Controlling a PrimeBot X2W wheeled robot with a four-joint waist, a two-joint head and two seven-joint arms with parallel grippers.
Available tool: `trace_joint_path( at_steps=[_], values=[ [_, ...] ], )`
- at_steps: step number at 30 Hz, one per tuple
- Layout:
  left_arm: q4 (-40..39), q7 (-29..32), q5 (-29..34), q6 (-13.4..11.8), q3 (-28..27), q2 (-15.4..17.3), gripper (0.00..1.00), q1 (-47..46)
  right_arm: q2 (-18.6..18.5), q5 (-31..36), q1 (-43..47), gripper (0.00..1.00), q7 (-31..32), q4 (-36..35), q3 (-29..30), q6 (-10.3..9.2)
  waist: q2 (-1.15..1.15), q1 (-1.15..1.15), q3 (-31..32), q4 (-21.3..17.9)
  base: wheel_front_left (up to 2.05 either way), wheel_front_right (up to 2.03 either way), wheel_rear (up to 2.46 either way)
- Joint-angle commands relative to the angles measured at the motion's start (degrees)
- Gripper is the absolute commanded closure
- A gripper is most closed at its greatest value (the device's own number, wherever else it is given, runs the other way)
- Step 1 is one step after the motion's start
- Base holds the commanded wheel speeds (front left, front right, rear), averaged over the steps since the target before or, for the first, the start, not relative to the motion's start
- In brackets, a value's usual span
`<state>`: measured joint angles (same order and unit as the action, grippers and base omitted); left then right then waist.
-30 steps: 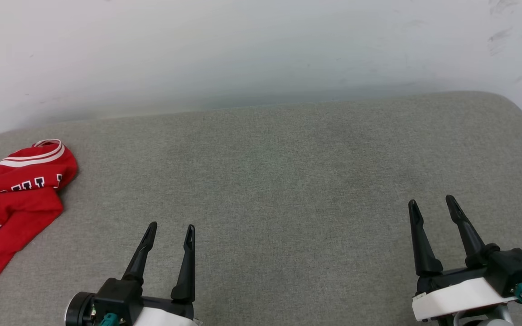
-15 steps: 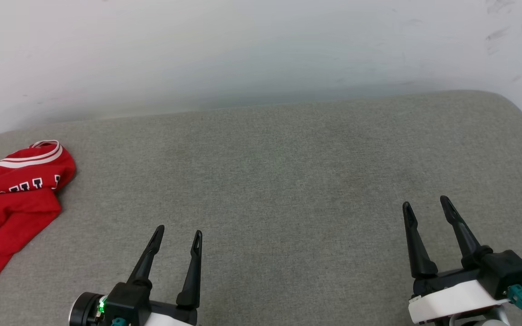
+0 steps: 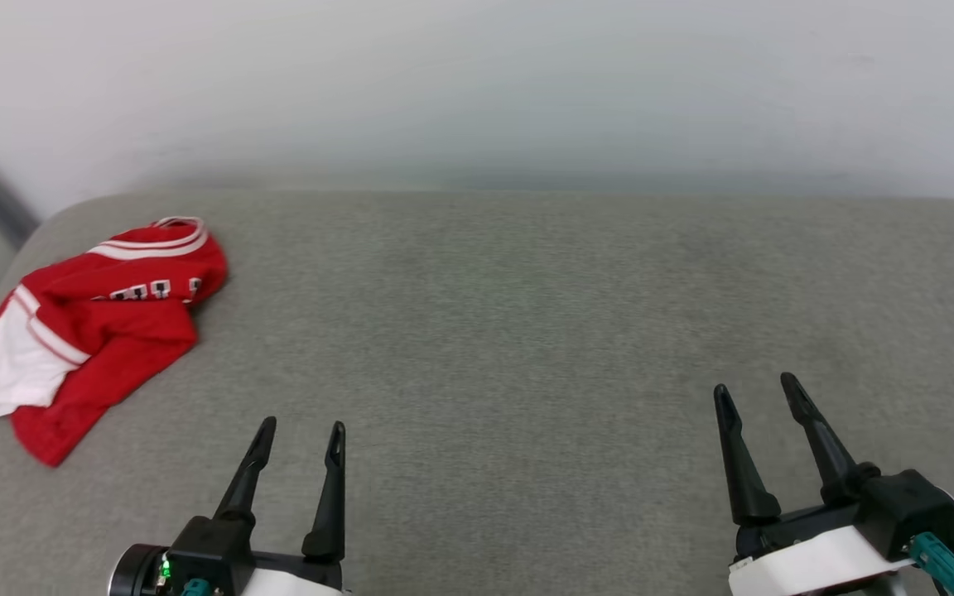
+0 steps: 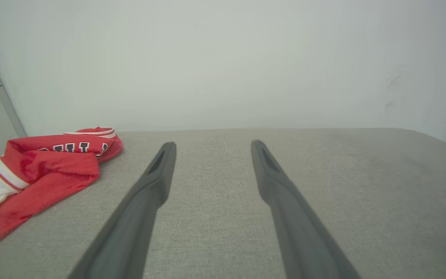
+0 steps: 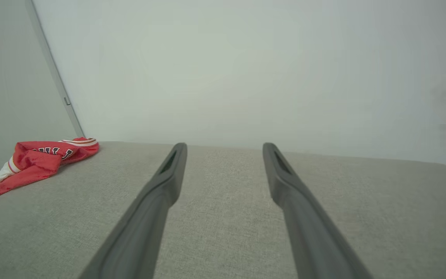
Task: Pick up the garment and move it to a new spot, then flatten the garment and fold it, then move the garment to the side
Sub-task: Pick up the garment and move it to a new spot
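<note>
The shirt (image 3: 100,319) is crumpled at ten o'clock on the grey padded table (image 3: 527,331), untouched. On the left gripper (image 3: 301,428) and right gripper (image 3: 757,385) the fingers are spread, empty. The red bulk is best pinched, not the loose white sleeve (image 3: 5,372).

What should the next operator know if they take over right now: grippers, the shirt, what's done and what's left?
Left gripper: open and empty, over the near part of the grey padded surface.
Right gripper: open and empty, over the right side of the surface.
Garment: crumpled in a heap at the far left corner, with a white sleeve toward the left edge. Neither gripper touches it, and the left gripper is the closer one.
Done: nothing yet, judging by how the garment lies.
Left: pick it up, move it to a new spot, flatten it, fold it, move it to the side.
</note>
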<state>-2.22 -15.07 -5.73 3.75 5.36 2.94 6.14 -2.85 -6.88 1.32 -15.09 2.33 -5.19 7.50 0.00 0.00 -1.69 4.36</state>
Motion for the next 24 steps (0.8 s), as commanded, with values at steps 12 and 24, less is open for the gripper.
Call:
trace_joint_path(
  at_steps=[12,24],
  values=[
    [-1.0,-0.2,1.6,-0.5,-2.8,-0.1,0.00,1.9,-0.1,-0.2,1.5,0.00,-0.1,-0.2,-2.1,-0.02,0.00,0.00,1.2,13.9,0.00,0.00,0.00],
    [-0.7,-0.2,1.1,0.7,-3.8,-0.1,0.00,3.5,-0.1,-2.6,2.2,0.00,-0.1,0.0,-3.9,-0.02,0.00,0.00,2.7,20.3,0.00,0.00,0.00]
  ],
)
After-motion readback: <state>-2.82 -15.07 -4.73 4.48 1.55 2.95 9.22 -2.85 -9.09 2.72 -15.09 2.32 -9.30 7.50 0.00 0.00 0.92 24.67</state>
